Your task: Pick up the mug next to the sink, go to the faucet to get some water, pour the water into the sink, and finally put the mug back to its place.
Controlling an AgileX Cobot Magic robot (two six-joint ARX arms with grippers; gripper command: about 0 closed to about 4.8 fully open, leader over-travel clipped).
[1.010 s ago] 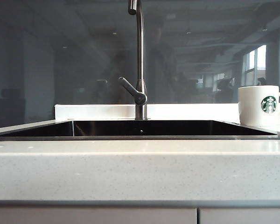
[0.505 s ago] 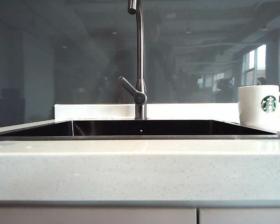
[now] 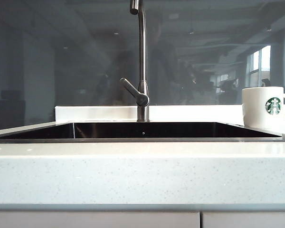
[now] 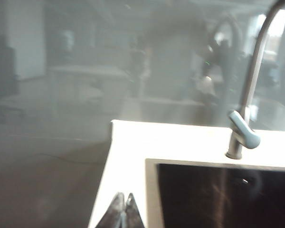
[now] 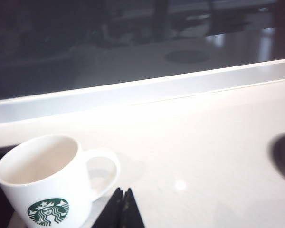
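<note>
On pale countertop (image 3: 142, 175): sink (image 3: 142, 130), mug (image 3: 266, 107); left gripper (image 4: 122, 209) & right gripper (image 5: 121, 206) closed.

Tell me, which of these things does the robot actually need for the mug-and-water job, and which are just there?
Needed:
- mug, upright and empty on the counter beside the sink
- sink
- faucet, no water running
- right gripper, shut, near the mug
- left gripper, shut, by the sink's other end

Just there:
- countertop
- glass wall behind
</note>
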